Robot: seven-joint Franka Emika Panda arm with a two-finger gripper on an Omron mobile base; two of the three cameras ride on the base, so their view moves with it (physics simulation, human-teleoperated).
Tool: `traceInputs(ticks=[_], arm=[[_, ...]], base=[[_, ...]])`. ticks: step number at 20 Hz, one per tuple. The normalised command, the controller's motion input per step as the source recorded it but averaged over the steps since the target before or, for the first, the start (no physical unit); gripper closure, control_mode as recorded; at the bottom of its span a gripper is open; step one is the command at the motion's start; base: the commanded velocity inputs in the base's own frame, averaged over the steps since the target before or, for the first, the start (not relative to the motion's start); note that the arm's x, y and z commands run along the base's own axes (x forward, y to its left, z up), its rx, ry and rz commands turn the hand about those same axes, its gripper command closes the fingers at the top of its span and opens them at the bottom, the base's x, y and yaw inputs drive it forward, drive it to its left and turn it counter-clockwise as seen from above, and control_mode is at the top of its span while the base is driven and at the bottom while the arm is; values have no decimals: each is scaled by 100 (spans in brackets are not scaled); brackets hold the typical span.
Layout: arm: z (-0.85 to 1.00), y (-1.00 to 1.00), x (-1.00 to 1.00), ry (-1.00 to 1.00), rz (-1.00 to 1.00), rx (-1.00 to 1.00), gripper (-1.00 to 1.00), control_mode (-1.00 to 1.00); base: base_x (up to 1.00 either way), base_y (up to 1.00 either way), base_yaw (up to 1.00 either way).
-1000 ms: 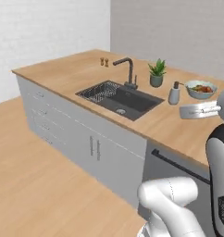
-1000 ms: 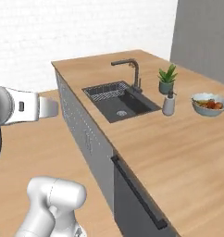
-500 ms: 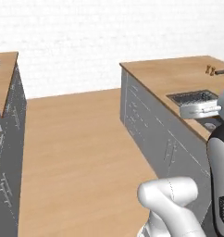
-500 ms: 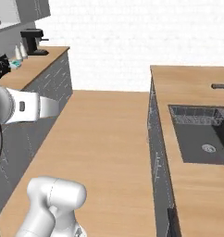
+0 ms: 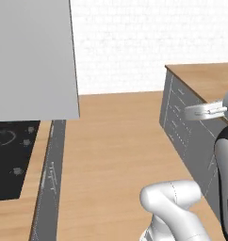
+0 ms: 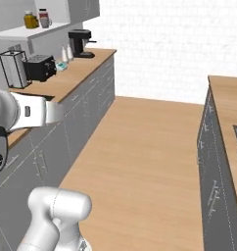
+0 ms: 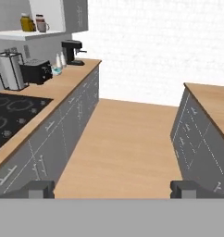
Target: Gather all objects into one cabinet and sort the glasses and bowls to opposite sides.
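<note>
My gripper [image 7: 111, 189] is open, its two dark fingertips [image 7: 37, 189] wide apart with nothing between them, and it points down the kitchen aisle. A small grey cup with a side handle [image 7: 42, 26] stands on an open white shelf [image 7: 26, 34] beside a yellow jar [image 7: 25, 22] and a red one. The same cup [image 6: 46, 21] appears at the top left of the right base view. Right of that shelf hangs a wall cabinet [image 7: 76, 14] with grey doors, shut. The bowls are out of view.
Along the left runs a wooden counter [image 7: 63, 81] with a black cooktop [image 7: 12, 115], a toaster [image 7: 36, 71] and a coffee machine [image 7: 72, 51]. To the right stands a second counter [image 7: 211, 99] with grey drawers. A wooden floor aisle [image 6: 140, 157] lies between them. A large grey panel [image 5: 33, 56] hangs close at the left.
The whole picture has swung: the base has turned away from the sink counter towards the aisle and the cooktop counter. The gripper stays open and the arm holds its pose.
</note>
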Motion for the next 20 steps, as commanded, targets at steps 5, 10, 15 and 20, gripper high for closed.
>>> traceInputs(ticks=[5, 10, 15, 20], arm=[[0, 0, 0, 0, 0, 0, -100, 100], [0, 0, 0, 0, 0, 0, -100, 100], [0, 0, 0, 0, 0, 0, -100, 100], [0, 0, 0, 0, 0, 0, -100, 100]], base=[[65, 8, 6], [98, 0, 11], [100, 0, 17], [100, 0, 23]])
